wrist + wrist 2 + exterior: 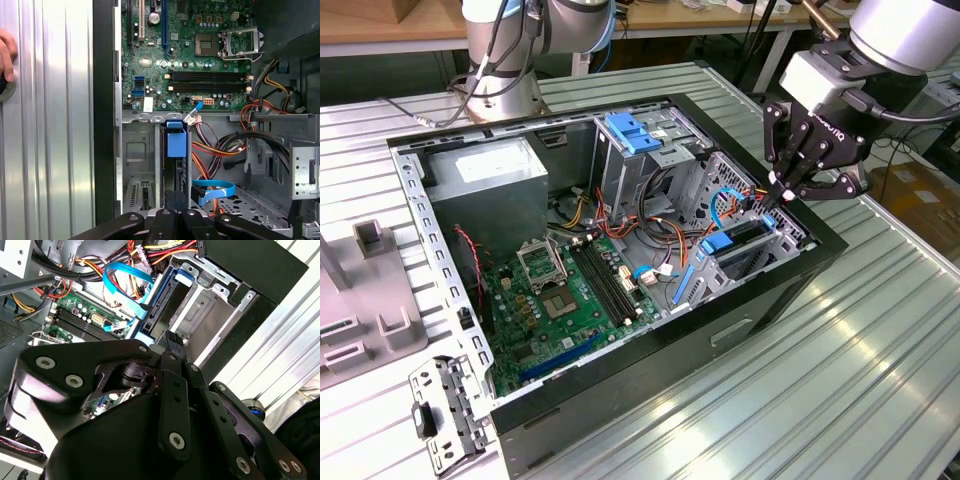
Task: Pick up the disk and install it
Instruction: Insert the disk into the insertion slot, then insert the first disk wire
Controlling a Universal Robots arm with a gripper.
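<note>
A black tower computer case with its side panel off (775, 290) lies flat on the ribbed grey metal bench (840, 380). The flat rectangular disk in its blue plastic carrier (732, 242) stands on edge inside the silver metal drive cage (137, 165). That cage sits in the case's corner at the exterior view's right, against the black front wall. In both wrist views the disk (176, 145) (159, 310) shows edge-on, with its blue tab facing out of the case's open side.

The black multi-link pincer (783, 195) hangs over that same corner of the case, pointing down at the disk. Its fingers are drawn together with no gap showing between them, and nothing is clamped between them. In both wrist views the pincer (176, 200) (172, 340) has its tips right at the disk's exposed edge. Whether the tips press on that edge cannot be told.

Deeper inside the case lie the green motherboard (560, 300) and a light-blue flat data cable (215, 190). A large grey power-supply box (490, 185) fills the case's far corner at the exterior view's left. Outside the case's front wall, a person's hand (6, 52) rests on the bench.
</note>
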